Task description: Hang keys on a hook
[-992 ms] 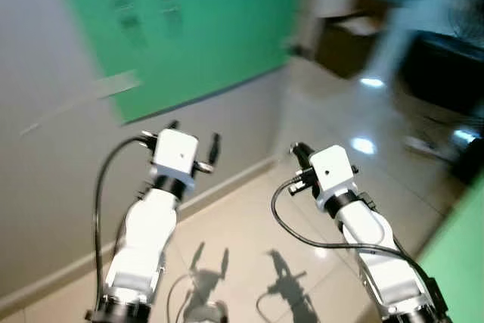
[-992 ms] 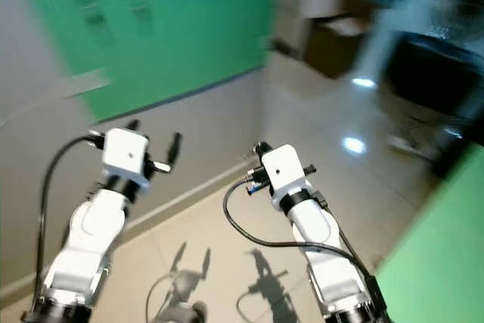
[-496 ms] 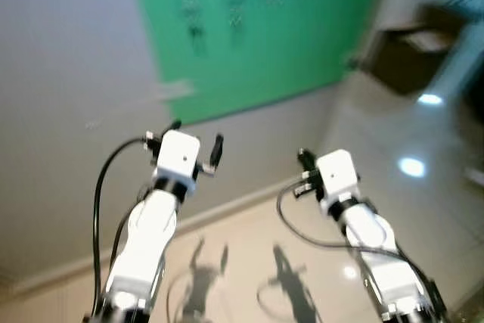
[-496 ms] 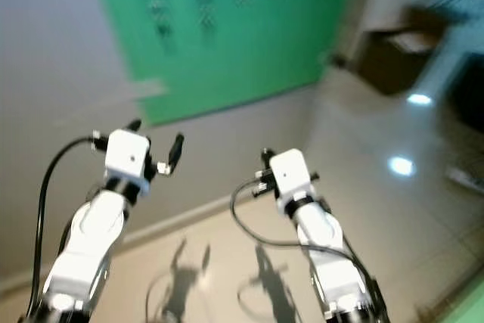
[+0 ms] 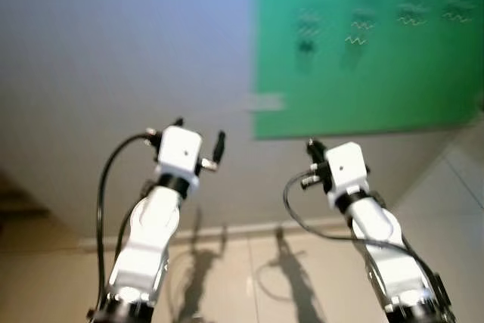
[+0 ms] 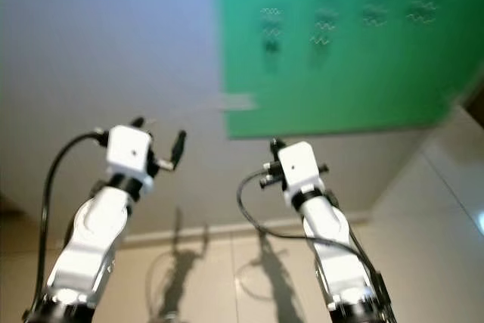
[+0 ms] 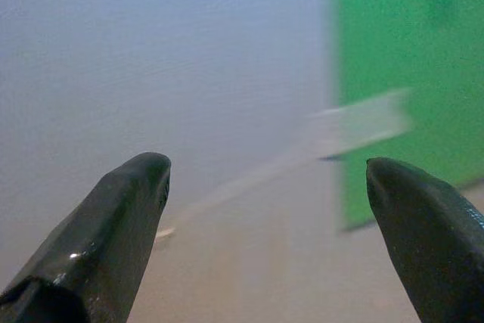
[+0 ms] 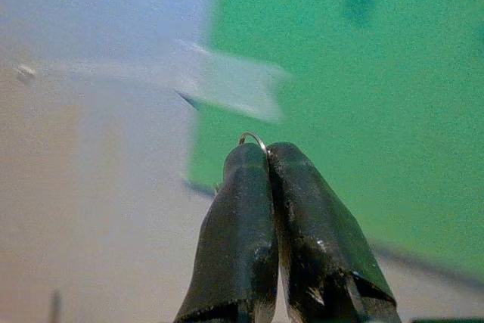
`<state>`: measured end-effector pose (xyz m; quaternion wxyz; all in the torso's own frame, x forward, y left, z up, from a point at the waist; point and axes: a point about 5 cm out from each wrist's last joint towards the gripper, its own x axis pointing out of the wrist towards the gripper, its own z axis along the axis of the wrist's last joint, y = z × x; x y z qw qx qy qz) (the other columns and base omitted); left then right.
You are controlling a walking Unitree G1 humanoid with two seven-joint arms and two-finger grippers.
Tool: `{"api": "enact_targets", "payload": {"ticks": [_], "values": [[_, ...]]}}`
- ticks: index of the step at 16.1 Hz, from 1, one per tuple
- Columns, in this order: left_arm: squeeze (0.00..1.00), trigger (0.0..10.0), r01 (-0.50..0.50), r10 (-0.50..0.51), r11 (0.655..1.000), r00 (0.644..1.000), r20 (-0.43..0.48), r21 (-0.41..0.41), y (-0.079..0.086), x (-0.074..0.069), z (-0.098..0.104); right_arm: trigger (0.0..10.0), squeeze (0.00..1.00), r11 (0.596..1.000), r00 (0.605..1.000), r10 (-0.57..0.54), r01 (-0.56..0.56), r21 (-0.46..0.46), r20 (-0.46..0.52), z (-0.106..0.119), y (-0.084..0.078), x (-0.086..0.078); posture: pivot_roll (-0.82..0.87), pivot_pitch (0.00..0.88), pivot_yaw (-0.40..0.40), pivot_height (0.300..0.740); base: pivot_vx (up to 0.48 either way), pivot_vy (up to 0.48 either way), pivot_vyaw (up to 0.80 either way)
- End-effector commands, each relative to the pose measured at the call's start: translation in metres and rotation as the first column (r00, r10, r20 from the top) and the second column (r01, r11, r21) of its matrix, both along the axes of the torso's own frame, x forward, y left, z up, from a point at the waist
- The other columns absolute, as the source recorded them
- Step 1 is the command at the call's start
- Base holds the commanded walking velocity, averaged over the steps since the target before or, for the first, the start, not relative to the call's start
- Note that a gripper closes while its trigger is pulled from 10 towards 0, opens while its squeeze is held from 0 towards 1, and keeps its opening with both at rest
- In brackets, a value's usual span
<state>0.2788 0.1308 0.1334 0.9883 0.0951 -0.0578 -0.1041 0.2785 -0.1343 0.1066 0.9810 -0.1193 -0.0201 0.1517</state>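
Note:
My right gripper (image 8: 266, 150) is shut on a thin metal key ring (image 8: 253, 138) that peeks out at the fingertips; the keys themselves are hidden. In the eye views that right gripper (image 5: 312, 145) is raised toward the wall, below a green panel (image 5: 378, 73). Several small hooks (image 5: 361, 25) sit in a blurred row high on the panel, well above both grippers. My left gripper (image 5: 199, 132) is raised in front of the grey wall, left of the panel. It is open with nothing between its fingers (image 7: 128, 209).
A pale strip of tape or label (image 5: 265, 102) sits at the panel's left edge on the grey wall (image 5: 113, 51). A baseboard (image 5: 227, 231) meets the beige tiled floor (image 5: 249, 285) below the arms. The pictures are blurred.
The whole picture has swung: the green panel now fills the upper right, squarer to me, and the room at the right is out of view. Both arms keep their pose.

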Motion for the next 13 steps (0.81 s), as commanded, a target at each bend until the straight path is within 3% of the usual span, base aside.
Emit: {"api": "enact_targets", "payload": {"ticks": [1,6,10,13], "values": [[0.0,10.0,-0.037,0.037,0.999,0.999,-0.022,-0.014,0.008,-0.001,-0.005,10.0,0.0,1.0,1.0,0.019,-0.019,0.001,0.008,0.002,0.006,0.001,-0.08,0.062,0.005,0.74,0.0,0.0,0.0],[0.0,10.0,-0.071,0.071,0.997,0.997,-0.005,0.0,0.009,0.0,-0.003,10.0,0.0,1.0,1.0,0.007,-0.007,-0.002,0.029,0.006,0.003,0.005,-0.08,0.062,0.0,0.74,0.0,-0.061,0.0],[0.0,10.0,-0.071,0.071,0.997,0.997,0.001,0.007,0.008,0.005,-0.002,10.0,0.0,0.999,0.997,-0.042,0.042,-0.01,0.067,0.013,-0.001,0.009,-0.09,0.058,0.01,0.74,0.0,-0.48,0.8],[0.0,10.0,-0.065,0.065,0.998,0.998,0.006,0.01,0.006,0.009,0.0,10.0,0.0,0.992,0.988,-0.125,0.127,-0.023,0.092,0.017,-0.009,0.012,-0.1,0.053,0.024,0.74,0.0,-0.48,0.0]]}}
